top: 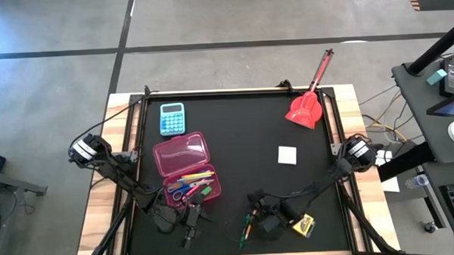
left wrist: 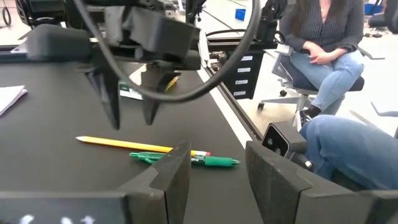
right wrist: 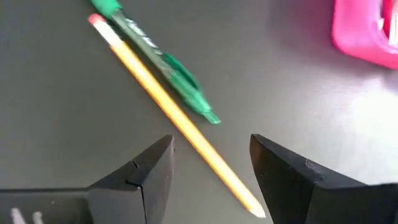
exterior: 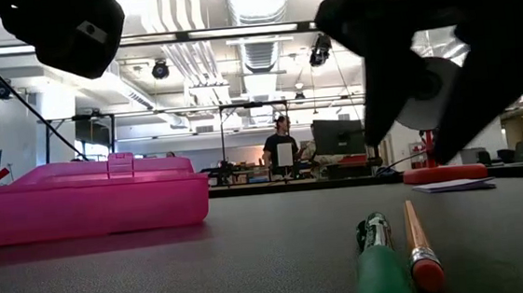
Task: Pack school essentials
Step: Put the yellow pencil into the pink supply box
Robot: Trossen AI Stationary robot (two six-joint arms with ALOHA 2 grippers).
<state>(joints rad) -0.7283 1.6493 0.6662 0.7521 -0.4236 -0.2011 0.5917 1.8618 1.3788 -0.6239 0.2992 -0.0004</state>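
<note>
An orange pencil (top: 249,230) and a green pen (top: 245,227) lie side by side on the black mat near the front edge, also in the low view as pencil (exterior: 421,246) and pen (exterior: 375,261). My right gripper (right wrist: 211,149) hovers open above the pencil (right wrist: 180,121), fingers pointing down, near its sharpened end. My left gripper (left wrist: 214,158) stands open and level to their left, next to the open pink case (top: 184,167). The case holds pens and blue-handled scissors (top: 185,191). A yellow crayon box (top: 304,225) lies to the right of my right gripper (top: 260,216).
A blue calculator (top: 172,118) lies behind the pink case. A red desk lamp sits at the far right corner, with a white note (top: 288,155) nearer. In the left wrist view, seated people (left wrist: 323,43) are beyond the table's right edge.
</note>
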